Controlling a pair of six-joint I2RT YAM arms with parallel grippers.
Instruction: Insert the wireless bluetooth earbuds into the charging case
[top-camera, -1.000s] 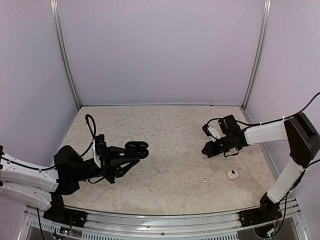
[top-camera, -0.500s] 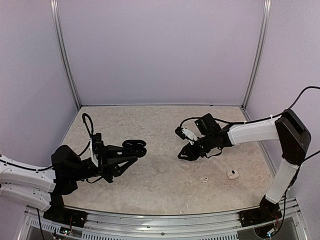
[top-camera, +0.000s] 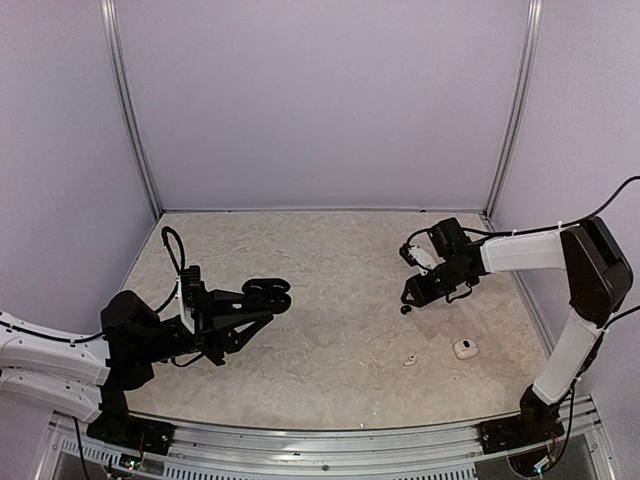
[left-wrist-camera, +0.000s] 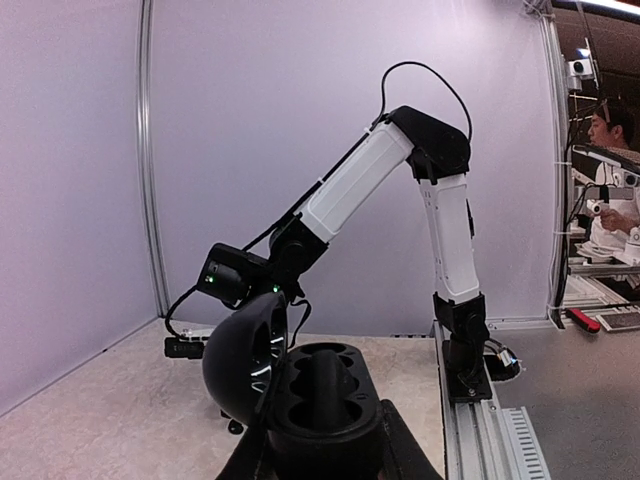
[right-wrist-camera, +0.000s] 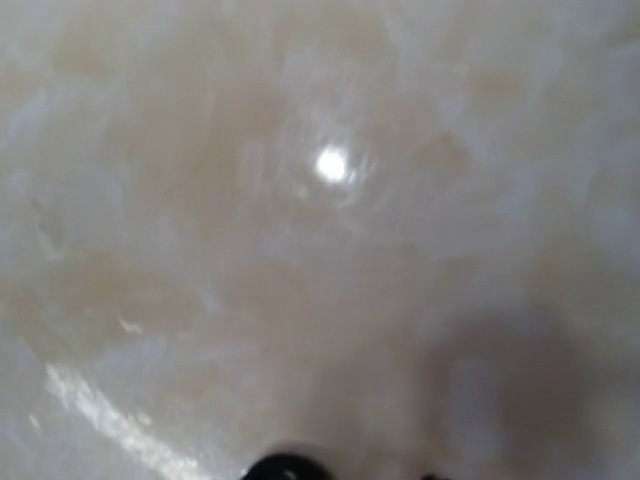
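Surface, top view: pale mottled worktop (top-camera: 330, 250) between lilac walls.
Left claw (top-camera: 258, 298): clamped on the open black charging case (top-camera: 272, 294), toward the left edge.
Black earbud (top-camera: 405, 309): on the worktop, just nearside of the right claw (top-camera: 411, 296); right arm far nearer.
Right claw's jaws: cannot tell.
Left wrist view: charging case (left-wrist-camera: 320, 400), wells up, lid (left-wrist-camera: 245, 360) open.
Right wrist view: blurred worktop, nothing identifiable.

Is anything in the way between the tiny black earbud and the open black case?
Nothing visible: bare table lies between the tiny black plastic earbud and the open black oval case in the left gripper.
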